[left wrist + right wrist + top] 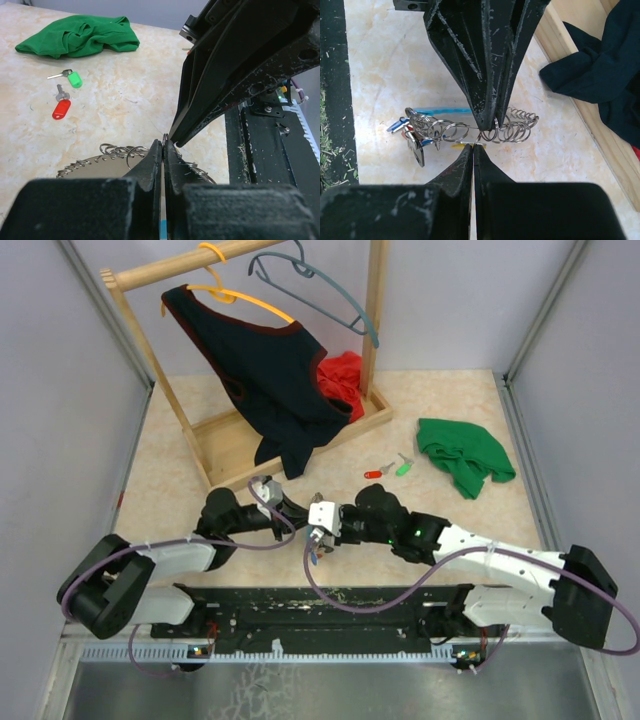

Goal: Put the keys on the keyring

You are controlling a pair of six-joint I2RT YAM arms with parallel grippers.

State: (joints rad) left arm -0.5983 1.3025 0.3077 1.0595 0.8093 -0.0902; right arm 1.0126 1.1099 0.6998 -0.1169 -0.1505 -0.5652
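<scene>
My left gripper (165,144) is shut on one wire ring of the keyring (515,126), a coil of silver rings joined to a light-blue band (442,111). A blue-capped key (397,125) hangs at the coil's left end. In the right wrist view the left fingers (487,112) come down from the top onto the coil. My right gripper (473,146) is shut on a wire ring of the keyring too. In the top view both grippers, left (300,523) and right (320,535), meet at the table's near middle. A red key (61,109) and a green key (74,79) lie loose on the table.
A green cloth (465,455) lies at the right, beyond the loose keys. A wooden clothes rack (290,430) with hangers, a dark shirt (270,370) and a red cloth (340,380) stands at the back. Its base edge (580,95) is close behind the keyring.
</scene>
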